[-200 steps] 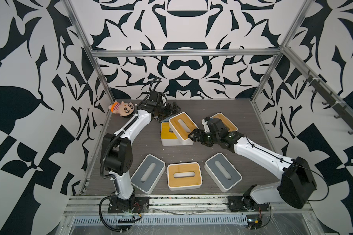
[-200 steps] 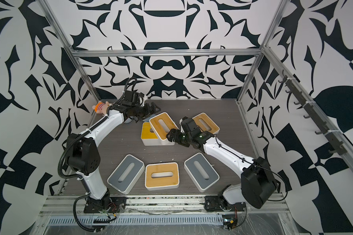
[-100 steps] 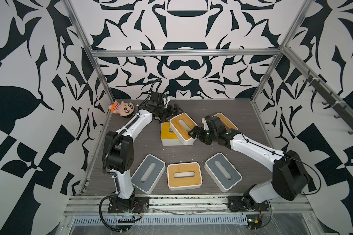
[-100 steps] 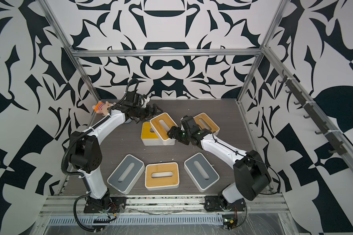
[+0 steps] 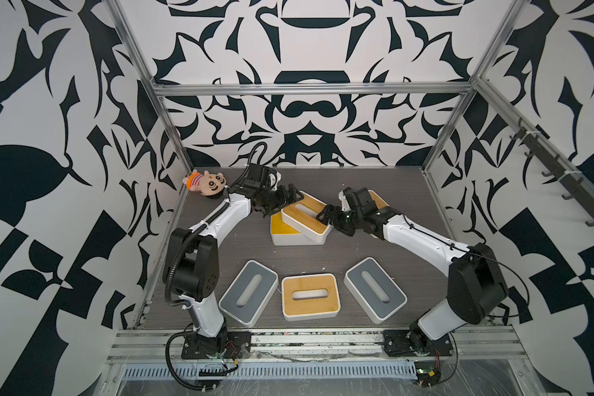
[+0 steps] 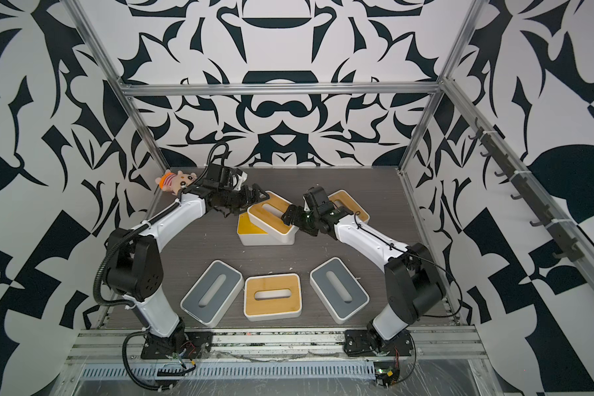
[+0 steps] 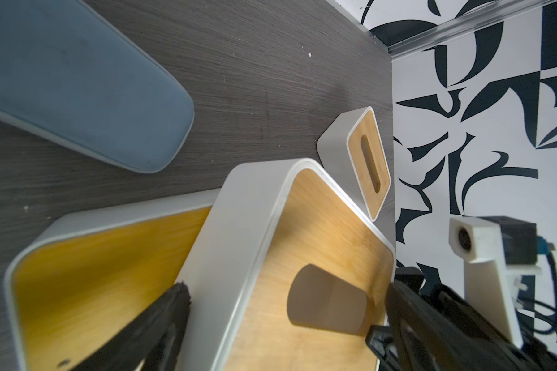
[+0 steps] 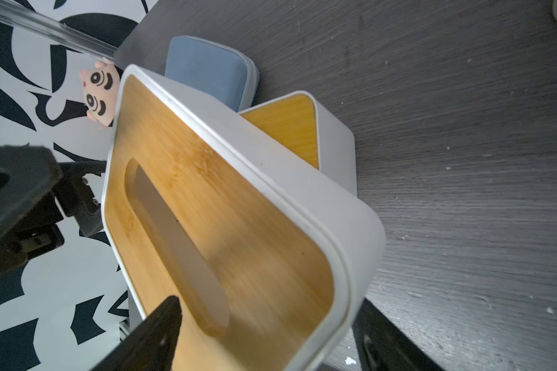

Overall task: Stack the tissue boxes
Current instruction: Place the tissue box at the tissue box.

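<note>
Bamboo-lidded tissue box [image 5: 305,216], askew on the yellow-lidded box [image 5: 277,229], is bracketed lengthwise: left claw [image 5: 291,199] is spread wide astride one end; right claw [image 5: 328,220] is open at the other.

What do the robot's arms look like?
The left arm and right arm match: smooth white shells with chunky black joints. The left end effector and right end effector are black, each with two thin fingers. A ribbed black hose loops along the left arm; a thin black cable runs along the right arm.
</note>
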Controlling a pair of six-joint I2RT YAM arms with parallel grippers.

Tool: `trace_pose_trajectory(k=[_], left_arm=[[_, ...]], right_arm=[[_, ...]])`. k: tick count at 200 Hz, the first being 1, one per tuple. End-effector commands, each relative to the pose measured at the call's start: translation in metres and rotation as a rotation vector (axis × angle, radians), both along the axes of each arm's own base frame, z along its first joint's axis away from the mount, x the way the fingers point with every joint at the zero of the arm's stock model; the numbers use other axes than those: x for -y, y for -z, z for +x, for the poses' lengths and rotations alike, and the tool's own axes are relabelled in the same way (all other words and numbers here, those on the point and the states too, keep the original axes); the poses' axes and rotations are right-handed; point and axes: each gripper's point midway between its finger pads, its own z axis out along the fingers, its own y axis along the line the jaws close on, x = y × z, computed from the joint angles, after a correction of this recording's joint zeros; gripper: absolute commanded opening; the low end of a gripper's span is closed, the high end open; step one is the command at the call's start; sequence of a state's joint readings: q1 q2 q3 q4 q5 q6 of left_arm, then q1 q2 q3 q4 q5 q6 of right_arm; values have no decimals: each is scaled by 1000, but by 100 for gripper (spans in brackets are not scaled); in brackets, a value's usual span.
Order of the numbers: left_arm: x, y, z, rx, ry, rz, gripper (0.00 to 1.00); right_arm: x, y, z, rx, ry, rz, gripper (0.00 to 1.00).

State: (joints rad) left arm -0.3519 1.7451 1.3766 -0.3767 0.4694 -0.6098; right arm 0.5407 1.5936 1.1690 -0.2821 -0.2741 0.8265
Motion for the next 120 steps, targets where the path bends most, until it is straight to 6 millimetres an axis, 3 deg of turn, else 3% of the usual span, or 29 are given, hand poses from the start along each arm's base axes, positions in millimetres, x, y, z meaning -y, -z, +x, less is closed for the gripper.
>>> trace_pose_trajectory(k=[1,53,120], left_arm=[[-9,-7,-9,13,-45,13,99],[-28,-3,-17,12,-146,57,99],[-30,-6,-18,20,-210,3,99]], right_arm=[[-15,-29,9,60,-71,36,87],[-26,-26,22,46,-114,16,87],[-39,-30,44,48,-147,-19,89]])
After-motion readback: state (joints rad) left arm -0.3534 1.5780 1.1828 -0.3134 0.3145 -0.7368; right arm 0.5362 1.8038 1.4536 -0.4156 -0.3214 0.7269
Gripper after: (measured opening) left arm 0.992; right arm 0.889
